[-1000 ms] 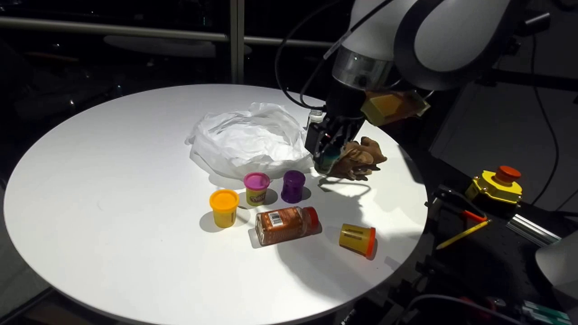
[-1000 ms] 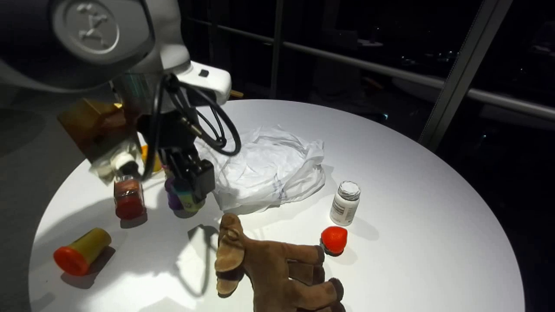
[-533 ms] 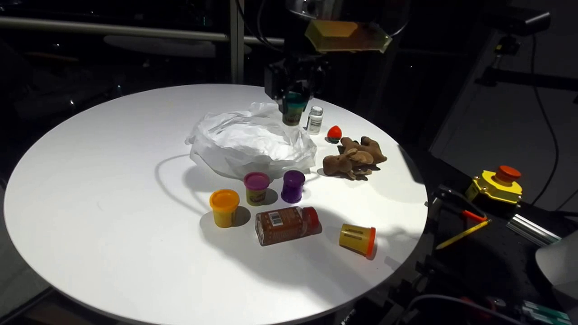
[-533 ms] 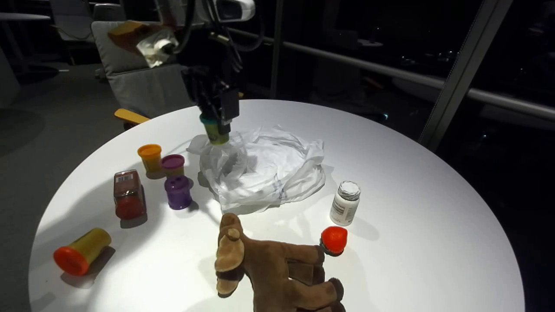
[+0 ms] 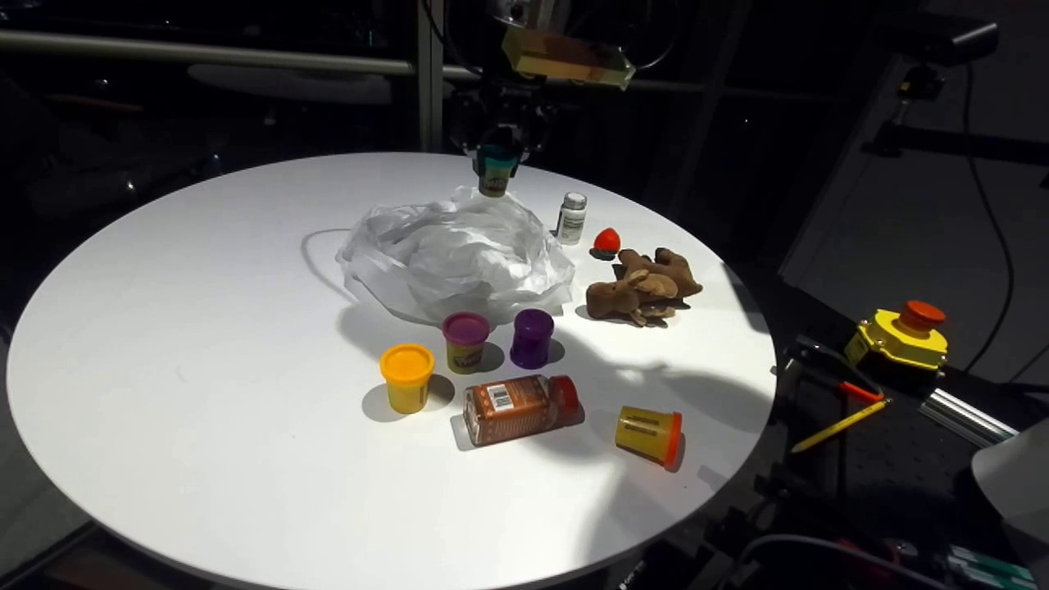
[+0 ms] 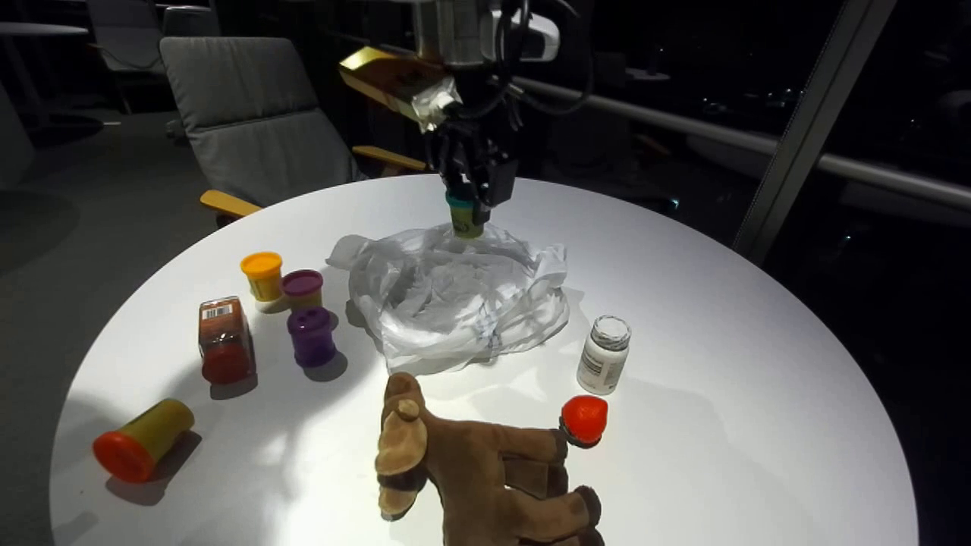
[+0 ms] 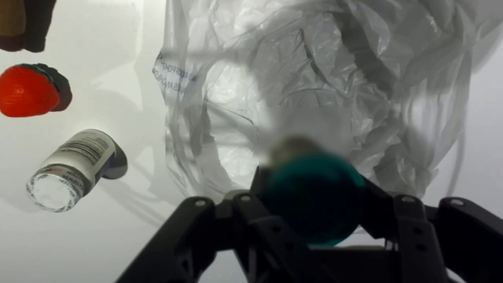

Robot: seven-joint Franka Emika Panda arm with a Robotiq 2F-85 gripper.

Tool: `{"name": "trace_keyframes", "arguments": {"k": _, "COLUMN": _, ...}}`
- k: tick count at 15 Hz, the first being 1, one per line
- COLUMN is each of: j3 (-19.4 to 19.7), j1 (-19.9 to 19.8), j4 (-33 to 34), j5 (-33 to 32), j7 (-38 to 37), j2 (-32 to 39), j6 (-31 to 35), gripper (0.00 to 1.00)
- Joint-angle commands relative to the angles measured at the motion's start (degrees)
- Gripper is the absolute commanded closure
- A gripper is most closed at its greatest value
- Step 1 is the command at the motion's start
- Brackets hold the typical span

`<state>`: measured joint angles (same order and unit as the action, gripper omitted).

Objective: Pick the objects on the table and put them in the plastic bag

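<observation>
The teal-lidded Play-Doh tub (image 5: 494, 185) is held lid-up by the end effector (image 5: 497, 169) near the rim of the plastic bag (image 5: 455, 254), presumably for release inside.

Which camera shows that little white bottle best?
The wrist view: the white bottle appears largest there, showing print on its label and around its top. Both exterior views show it standing upright, but smaller.

- Wrist (image 6: 455, 34) sat at the upper edge of both exterior views.
- Gripper (image 5: 497, 166) pointed downward, aloft.
- Fingers (image 7: 375, 212) were part-way together, clamped in a grip.
- Linkages (image 7: 196, 220) flanked the grip symmetrically in wrist view.
</observation>
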<state>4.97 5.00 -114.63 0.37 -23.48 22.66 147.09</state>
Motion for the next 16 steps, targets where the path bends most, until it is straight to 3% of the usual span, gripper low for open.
{"name": "trace_keyframes", "arguments": {"k": 1, "j3": -0.6, "j1": -3.7, "j4": 8.0, "j5": 3.7, "j7": 3.4, "j2": 8.4, "j6": -2.1, "gripper": 0.76}}
{"name": "trace_keyframes", "arguments": {"k": 8, "j3": -0.5, "j1": -7.4, "j4": 15.4, "j5": 6.4, "j7": 3.5, "j2": 19.3, "j6": -0.1, "gripper": 0.76}}
{"name": "trace_keyframes", "arguments": {"k": 9, "j3": -0.6, "j1": -7.3, "j4": 15.3, "j5": 6.7, "j7": 3.5, "j2": 19.6, "j6": 0.2, "gripper": 0.26}}
{"name": "trace_keyframes", "arguments": {"k": 11, "j3": -0.6, "j1": -6.5, "j4": 13.9, "j5": 6.6, "j7": 3.6, "j2": 18.7, "j6": 1.0, "gripper": 0.19}}
{"name": "trace_keyframes", "arguments": {"k": 13, "j3": -0.6, "j1": -5.0, "j4": 10.2, "j5": 5.8, "j7": 3.5, "j2": 16.5, "j6": 3.3, "gripper": 0.03}}
{"name": "trace_keyframes", "arguments": {"k": 16, "j3": 0.4, "j1": -1.0, "j4": 1.9, "j5": 4.1, "j7": 1.4, "j2": 10.0, "j6": -0.9, "gripper": 0.0}}
